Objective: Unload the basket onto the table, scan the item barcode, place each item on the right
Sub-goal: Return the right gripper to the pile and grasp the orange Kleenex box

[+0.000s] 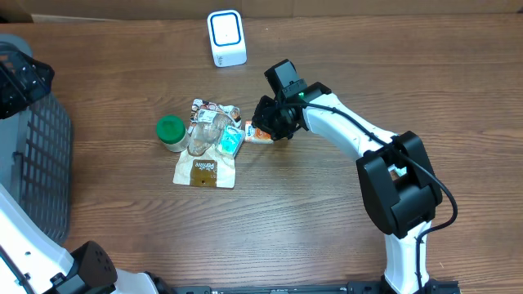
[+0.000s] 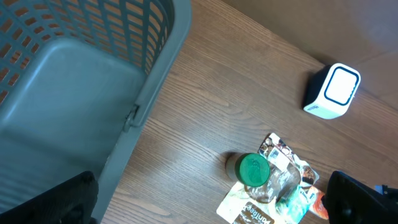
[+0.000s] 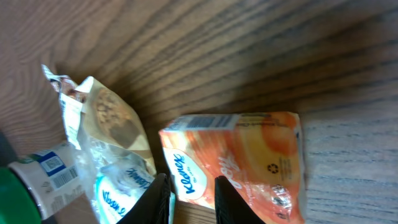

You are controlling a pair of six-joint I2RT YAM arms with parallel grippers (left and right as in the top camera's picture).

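We had our right gripper (image 3: pixel 189 199) pinched on the orange tissue pack (image 3: pixel 242 155). Just beside it lay a blue tissue pack (image 3: pixel 118 186), a snack pouch (image 1: pixel 204 171) and a green-lidded jar (image 1: pixel 170 131). Far off, the left gripper (image 2: pixel 211 183) gaped wide, holding nothing, over a grey basket (image 2: pixel 155 68).

Tabletop (image 1: pixel 310 237): brown wood grain, carrying everything.
Basket (image 1: pixel 45 155): grey plastic with slotted walls, at the tabletop's 9 o'clock edge, well apart from the pile.
Green-lidded jar (image 1: pixel 171 131): on the pile's 9 o'clock side.
Brown pouch (image 1: pixel 204 170): lying flat at the pile's 6 o'clock.
Clear wrapper (image 1: pixel 203 135): crumpled, partly over the pouch.
Teal tissue pack (image 1: pixel 231 140): at 3 o'clock.
Printed wrapper (image 1: pixel 214 108): at 12 o'clock.
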